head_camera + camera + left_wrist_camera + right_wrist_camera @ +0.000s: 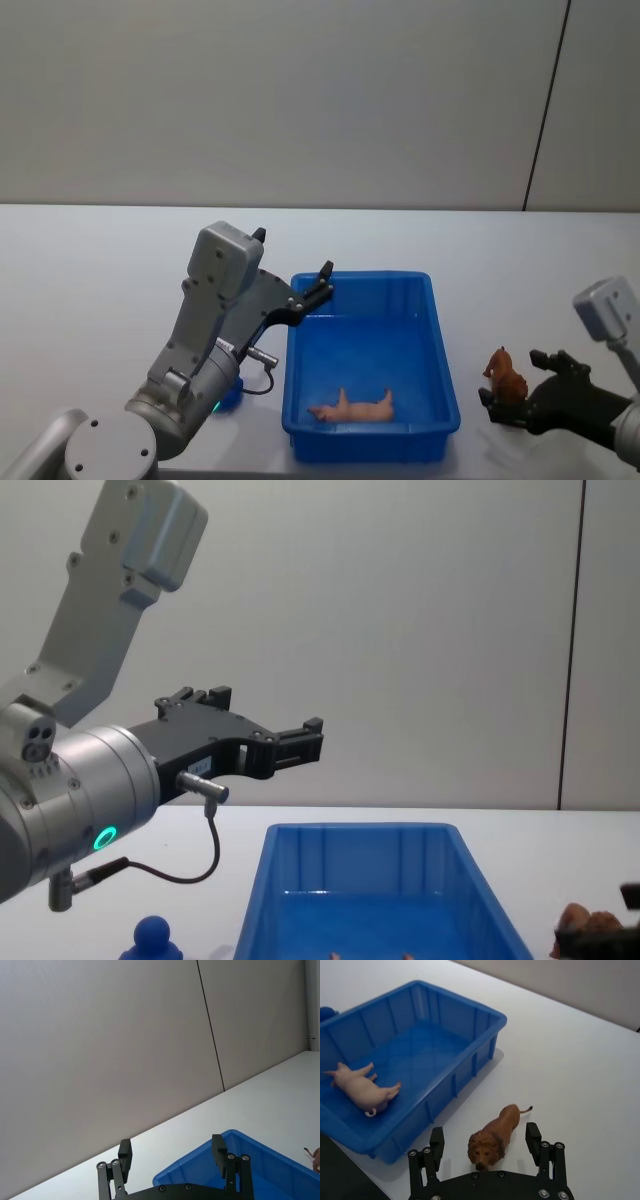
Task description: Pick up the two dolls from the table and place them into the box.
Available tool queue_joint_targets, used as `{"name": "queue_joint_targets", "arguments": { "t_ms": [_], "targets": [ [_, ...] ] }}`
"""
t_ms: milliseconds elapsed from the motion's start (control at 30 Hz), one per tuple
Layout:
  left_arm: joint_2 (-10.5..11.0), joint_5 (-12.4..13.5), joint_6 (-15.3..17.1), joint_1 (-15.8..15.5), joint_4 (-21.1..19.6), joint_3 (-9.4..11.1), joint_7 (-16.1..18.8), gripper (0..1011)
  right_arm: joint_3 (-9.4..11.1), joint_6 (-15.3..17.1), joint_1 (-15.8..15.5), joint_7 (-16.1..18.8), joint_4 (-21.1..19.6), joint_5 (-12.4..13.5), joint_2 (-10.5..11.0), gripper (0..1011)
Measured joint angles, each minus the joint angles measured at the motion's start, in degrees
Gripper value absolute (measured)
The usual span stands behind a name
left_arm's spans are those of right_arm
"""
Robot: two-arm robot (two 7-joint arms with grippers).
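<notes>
The brown lion doll stands on the white table, just right of the blue box. My right gripper is open, with one finger on each side of the lion and a gap to both. From the head view the lion stands between the right gripper's open fingers, beside the box. The blue doll stands left of the box, half hidden by my left arm; it shows again as the blue doll. My left gripper hangs open and empty above the box's far left corner.
A pink pig figure lies on the box floor near its front wall; the pig lies on its side. A grey wall stands behind the table. Bare tabletop stretches to the far side and to the right of the lion.
</notes>
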Motion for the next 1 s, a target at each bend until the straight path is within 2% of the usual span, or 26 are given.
{"name": "queue_joint_targets", "arguments": {
  "t_ms": [200, 333, 600, 900, 1000],
  "targets": [
    [0.0, 0.0, 0.0, 0.0, 0.0, 0.0, 0.0, 1001, -0.65, 0.82, 0.23, 0.1, 1.59, -1.12, -0.39, 1001],
    [0.0, 0.0, 0.0, 0.0, 0.0, 0.0, 0.0, 1001, -1.09, 1.14, 0.63, 0.01, 2.88, -1.91, -0.84, 941],
    [0.0, 0.0, 0.0, 0.0, 0.0, 0.0, 0.0, 1001, -1.47, 0.81, 1.05, -0.71, 4.33, -2.27, -1.46, 729],
    [0.0, 0.0, 0.0, 0.0, 0.0, 0.0, 0.0, 1002, -1.28, -1.51, 0.67, -2.24, 4.35, -0.86, -1.58, 441],
    [0.0, 0.0, 0.0, 0.0, 0.0, 0.0, 0.0, 1001, -1.09, -2.88, 0.31, -2.98, 3.82, -0.12, -1.47, 427]
  ]
}}
